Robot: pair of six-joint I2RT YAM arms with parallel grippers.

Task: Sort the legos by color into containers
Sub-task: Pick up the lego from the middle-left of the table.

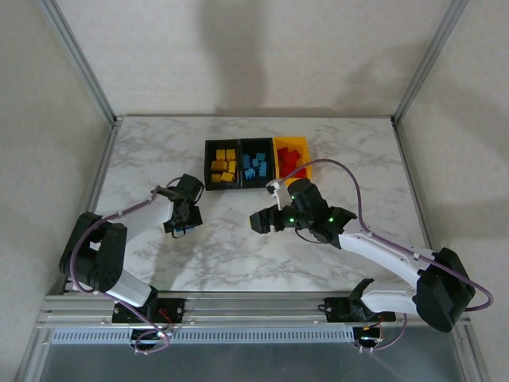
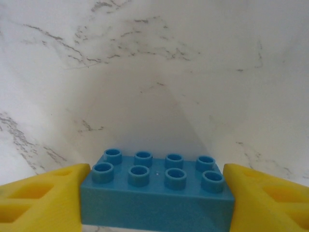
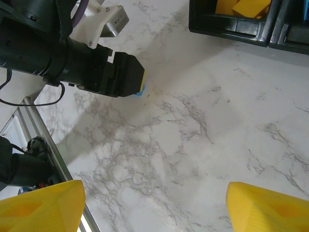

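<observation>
The left end effector [image 2: 157, 203] was closed on a sky-blue rectangular plastic lego brick [image 2: 157, 186] that carried eight round studs in two rows of four. Its yellow fingers [image 2: 43, 198] lay against the brick's two short ends, and the brick sat level with its studs up, low over the white, grey-veined marble table [image 2: 145, 72]. Whether the brick touched the table could not be told. In the top view this end effector was left of the table's centre, nearer the arm bases than the containers and off to their left. The containers were three open-topped rectangular plastic bins joined in a row at the far middle of the table. The left black bin [image 1: 207, 179] held yellow bricks [image 1: 223, 165], the middle black bin [image 1: 254, 142] held blue bricks [image 1: 254, 165], and the yellow-orange bin [image 1: 290, 141] on the right held red bricks [image 1: 289, 161]. The right end effector [image 3: 154, 203] was open, its yellow fingertips [image 3: 38, 205] wide apart with nothing between them, above bare marble. In the top view it hung near the table's centre, in front of the bins and apart from the left end effector. The right wrist view showed a sliver of the blue brick at the tip of the left arm's black wrist.
</observation>
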